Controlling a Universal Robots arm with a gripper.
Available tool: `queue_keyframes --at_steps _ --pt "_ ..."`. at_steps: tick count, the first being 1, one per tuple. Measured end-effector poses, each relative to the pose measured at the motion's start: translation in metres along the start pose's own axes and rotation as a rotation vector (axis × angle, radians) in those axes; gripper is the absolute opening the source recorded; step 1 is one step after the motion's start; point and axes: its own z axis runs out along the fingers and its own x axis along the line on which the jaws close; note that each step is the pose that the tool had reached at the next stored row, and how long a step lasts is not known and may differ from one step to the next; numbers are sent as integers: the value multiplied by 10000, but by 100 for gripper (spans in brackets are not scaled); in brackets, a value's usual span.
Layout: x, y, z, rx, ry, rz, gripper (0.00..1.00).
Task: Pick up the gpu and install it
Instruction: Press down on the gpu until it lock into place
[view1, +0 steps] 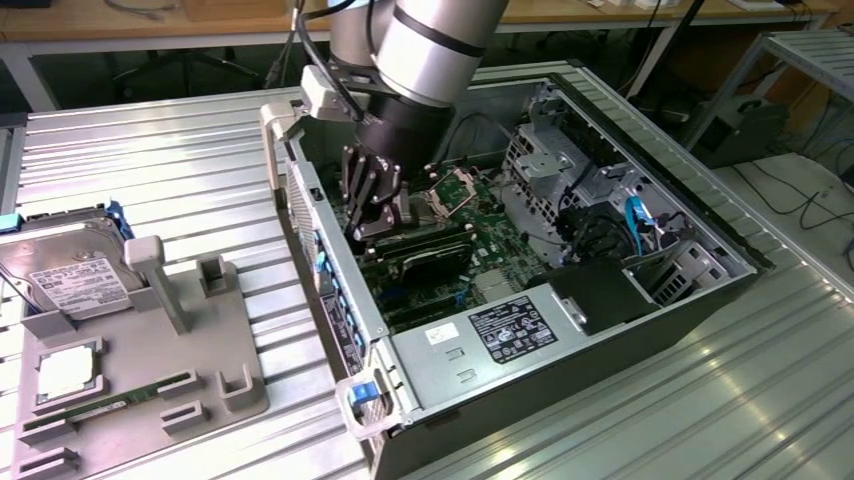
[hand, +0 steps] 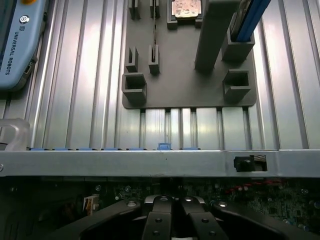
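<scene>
The gripper (view1: 378, 222) reaches down inside the open computer case (view1: 694, 225), its dark metal fingers (view1: 363, 195) drawn fully together. What they grip, if anything, is hard to make out: a dark flat card, the gpu (view1: 430, 262), stands to the right of the fingertips in the exterior view, over the green motherboard (view1: 497, 235), but whether the fingers pinch its edge, press on it or touch it at all cannot be told. In the wrist view the black linkage of the gripper (hand: 170, 220) sits close together low in the picture, just above the dim circuit board.

The arm (view1: 420, 60) above is a smooth silver cylinder with black bands, cables running along it. The case is a sheet-metal box lying on its side, with a boxy silver power supply (view1: 487, 335) bearing a black label near its front corner, perforated drive cages (view1: 547, 165) at the far end, and blue cables (view1: 641, 225) threaded toward the exterior view's right.

The case rests on a counter (view1: 160, 170) of ribbed, shiny aluminium slats. On the exterior view's left stands a grey plastic fixture tray (view1: 200, 350) with upright posts and slotted holders. In it sit a silver hard drive (view1: 74, 275) with a white label, a square processor chip (view1: 67, 372) and a narrow green memory stick (view1: 114, 405). In the wrist view a blue-edged teach pendant (hand: 17, 45) lies on the slats.
</scene>
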Motion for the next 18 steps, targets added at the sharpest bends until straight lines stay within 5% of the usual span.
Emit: queue_keyframes --at_steps 5,7,10,12,15,18 --pt "-4 -83 7 -10 -16 4 11" --pt "-8 -136 10 23 -72 -15 11" --pt "-6 -162 -22 -11 -43 -8 11" --pt "-9 -171 -22 11 -73 -15 11" --pt "-25 -171 -24 152 -92 -9 11" --pt "-35 -171 -24 424 -98 15 11"
